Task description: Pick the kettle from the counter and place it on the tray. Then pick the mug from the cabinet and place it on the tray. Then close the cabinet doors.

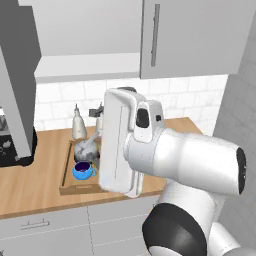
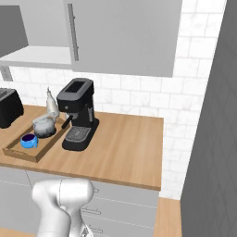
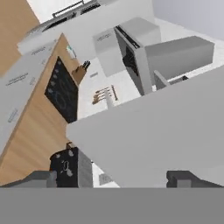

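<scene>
1. The tray (image 1: pixel 67 176) is lying on the counter (image 1: pixel 30 185), close to its front edge, with one short end pointing at the back wall.
2. The kettle (image 1: pixel 86 148) is standing inside the tray, in the half nearer the wall.
3. The mug (image 1: pixel 83 171) is sitting in the tray too, in the half nearer the counter's front edge, just beside the kettle.
4. A pale bottle (image 1: pixel 78 123) is standing at the tray's far end, near the wall.
5. In the right base view, a coffee machine (image 2: pixel 78 113) is standing just beside the tray's (image 2: pixel 28 148) right side.
6. The cabinet (image 1: pixel 85 67) is open on its left side and a pale shelf is showing; its right door (image 1: pixel 192 35) is lying flat against the front.
7. In the hand view, the gripper (image 3: pixel 118 179) is pointing at a big grey panel (image 3: pixel 166 131); its jaws are standing wide apart and are holding nothing.
</scene>
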